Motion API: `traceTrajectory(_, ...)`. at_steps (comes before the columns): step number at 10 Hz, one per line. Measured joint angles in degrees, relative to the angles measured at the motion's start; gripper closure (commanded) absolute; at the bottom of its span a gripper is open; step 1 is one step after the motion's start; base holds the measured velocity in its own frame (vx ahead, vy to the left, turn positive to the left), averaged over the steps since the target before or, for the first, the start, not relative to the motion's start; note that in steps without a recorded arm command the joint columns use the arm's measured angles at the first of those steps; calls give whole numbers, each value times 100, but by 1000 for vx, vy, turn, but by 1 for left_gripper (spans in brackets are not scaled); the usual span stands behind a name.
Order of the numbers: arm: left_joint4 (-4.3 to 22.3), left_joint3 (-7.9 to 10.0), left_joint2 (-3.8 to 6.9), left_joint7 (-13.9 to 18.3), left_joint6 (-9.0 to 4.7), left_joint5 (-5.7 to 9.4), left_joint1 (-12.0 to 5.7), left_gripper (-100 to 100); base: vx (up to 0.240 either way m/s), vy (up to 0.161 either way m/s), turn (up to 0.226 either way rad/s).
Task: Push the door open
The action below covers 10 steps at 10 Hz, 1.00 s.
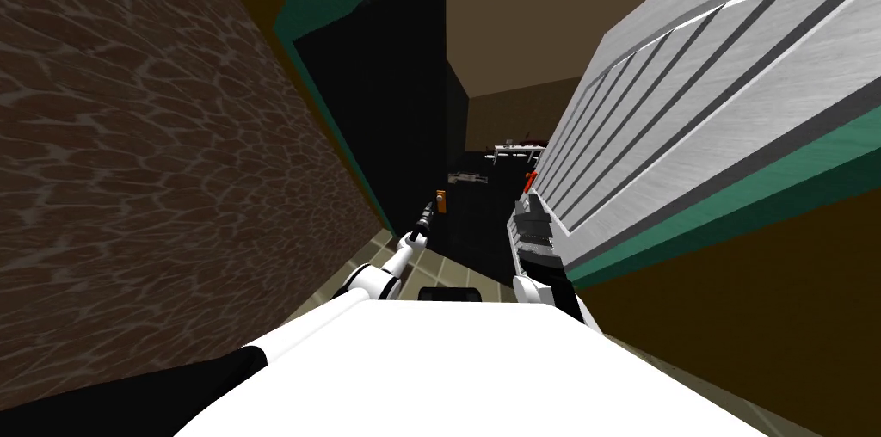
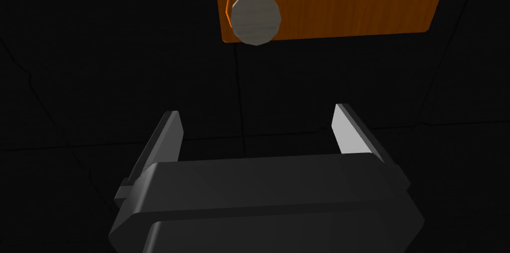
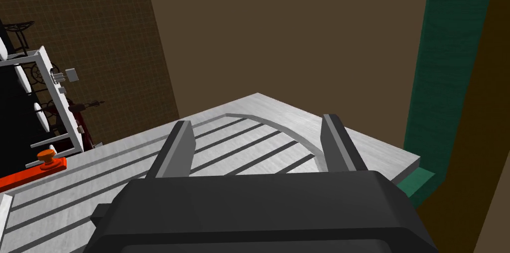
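Observation:
A dark door leaf (image 1: 378, 113) stands ahead on my left, with an orange plate (image 1: 440, 200) near its edge. My left gripper (image 1: 423, 218) reaches toward that plate. In the left wrist view the orange plate (image 2: 328, 3) carries a round grey knob (image 2: 255, 17), set on a dark flat surface (image 2: 99, 65) beyond the open left gripper (image 2: 256, 113); nothing lies between its fingers. A light grey panelled door (image 1: 688, 105) stands on my right. The right gripper (image 3: 256, 128) is open just over this grey door (image 3: 239, 140), near its red handle plate and knob (image 3: 47, 158).
A brown patterned wall (image 1: 129, 165) closes in on the left, and green door-frame trim (image 1: 331, 36) edges the dark door. Tan floor tiles (image 1: 430, 268) lie between the arms. Beyond the gap are a black area and white furniture (image 1: 516, 148) far off.

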Motion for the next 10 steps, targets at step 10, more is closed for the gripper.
traceTrajectory(10, 146, 57, 2, -29, -150, 25, -49, -100, 120, -37, -16)
